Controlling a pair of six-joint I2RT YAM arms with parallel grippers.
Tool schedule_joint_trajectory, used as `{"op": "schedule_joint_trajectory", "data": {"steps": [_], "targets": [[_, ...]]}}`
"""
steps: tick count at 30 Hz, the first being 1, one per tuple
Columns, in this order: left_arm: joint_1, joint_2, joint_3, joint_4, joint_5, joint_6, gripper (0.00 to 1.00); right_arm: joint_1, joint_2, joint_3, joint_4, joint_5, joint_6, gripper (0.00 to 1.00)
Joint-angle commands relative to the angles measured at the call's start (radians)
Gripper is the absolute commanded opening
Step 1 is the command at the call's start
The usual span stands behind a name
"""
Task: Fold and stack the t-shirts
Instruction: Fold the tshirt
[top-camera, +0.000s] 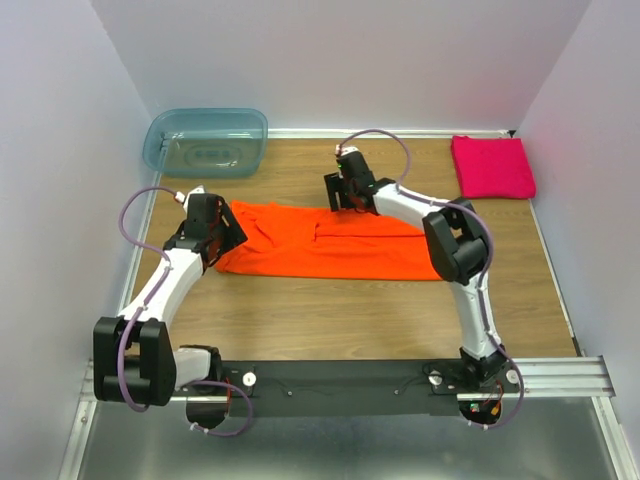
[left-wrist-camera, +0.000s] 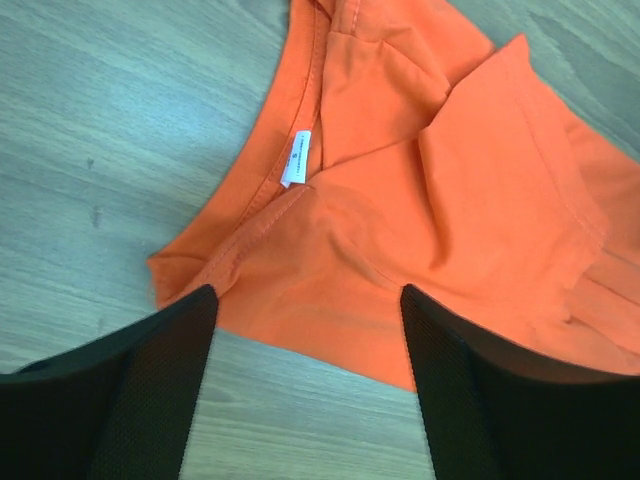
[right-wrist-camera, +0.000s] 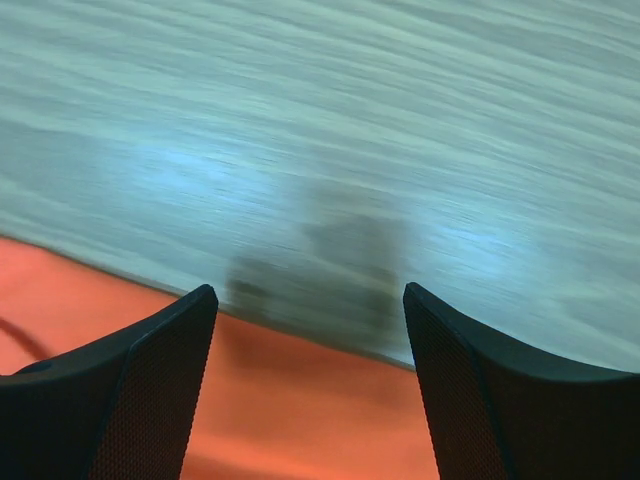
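Orange t-shirt (top-camera: 330, 245) lies spread across the middle of the wooden worktop (top-camera: 350, 320), its long side running left to right and its neck end towards the left arm. It is partly folded: one layer of cloth is laid over the body, with a crease along the length. The left wrist view shows the collar with a small white label (left-wrist-camera: 294, 158) sewn inside it, and a sleeve folded in over the chest.

The left hand (top-camera: 226, 238) hangs over the neck end of the orange shirt. Its two fingers stand wide apart with nothing between them, and the shirt's near edge and bare wood show in the gap. The right hand (top-camera: 340, 198) is at the far edge of the same shirt, near its middle. Its fingers are also spread and grip nothing. Its wrist view is blurred, showing orange cloth close in and bare wood beyond.

The magenta-pink t-shirt (top-camera: 492, 167) rests folded to a neat square in the far right corner of the worktop, well apart from the orange one. A translucent blue-green tub (top-camera: 205, 141) sits in the far left corner.
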Motion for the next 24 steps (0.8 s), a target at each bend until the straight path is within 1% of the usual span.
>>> {"op": "schedule_joint_trajectory", "data": {"steps": [1, 2, 3, 4, 5, 6, 8, 10, 12, 13, 15, 17, 18, 19, 21, 24], "targets": [[0.0, 0.028, 0.013, 0.02, 0.027, 0.003, 0.72, -0.036, -0.134, -0.084, 0.013, -0.002, 0.044, 0.82], [-0.001, 0.042, 0.02, 0.024, 0.033, 0.005, 0.65, -0.047, -0.193, -0.136, 0.011, -0.035, 0.048, 0.81], [-0.001, 0.051, 0.023, 0.027, 0.038, 0.006, 0.65, -0.047, -0.229, -0.173, 0.01, -0.051, 0.048, 0.8], [-0.004, 0.062, 0.026, 0.028, 0.042, 0.008, 0.55, -0.073, -0.261, -0.208, 0.011, -0.072, 0.079, 0.78], [-0.004, 0.071, 0.026, 0.027, 0.048, 0.01, 0.53, -0.091, -0.292, -0.244, 0.01, -0.098, 0.1, 0.75], [-0.006, 0.091, 0.023, 0.022, 0.05, 0.008, 0.51, -0.128, -0.359, -0.326, 0.01, -0.159, 0.123, 0.69], [-0.008, 0.103, 0.003, 0.02, 0.039, -0.003, 0.49, -0.168, -0.425, -0.414, 0.01, -0.23, 0.195, 0.63], [-0.008, 0.106, -0.016, 0.034, 0.033, -0.019, 0.49, -0.215, -0.509, -0.533, 0.008, -0.264, 0.244, 0.61], [-0.008, 0.116, -0.042, 0.05, 0.015, -0.038, 0.48, -0.26, -0.56, -0.606, 0.008, -0.301, 0.275, 0.55], [-0.006, 0.134, -0.046, 0.047, -0.002, -0.05, 0.48, -0.275, -0.608, -0.677, 0.006, -0.319, 0.303, 0.51], [-0.006, 0.151, -0.056, 0.034, -0.02, -0.061, 0.44, -0.312, -0.652, -0.741, 0.005, -0.332, 0.329, 0.5], [-0.008, 0.159, -0.077, 0.031, -0.069, -0.087, 0.39, -0.387, -0.704, -0.819, -0.003, -0.33, 0.353, 0.5], [-0.008, 0.152, -0.089, 0.039, -0.085, -0.098, 0.37, -0.387, -0.718, -0.841, -0.009, -0.329, 0.36, 0.5], [-0.006, 0.151, -0.098, 0.046, -0.094, -0.105, 0.37, -0.427, -0.731, -0.857, -0.013, -0.332, 0.372, 0.49], [-0.004, 0.162, -0.111, 0.059, -0.105, -0.121, 0.37, -0.464, -0.758, -0.91, -0.02, -0.335, 0.375, 0.48], [-0.004, 0.217, -0.103, 0.066, -0.102, -0.132, 0.37, -0.524, -0.772, -0.963, -0.024, -0.326, 0.372, 0.46]]}}
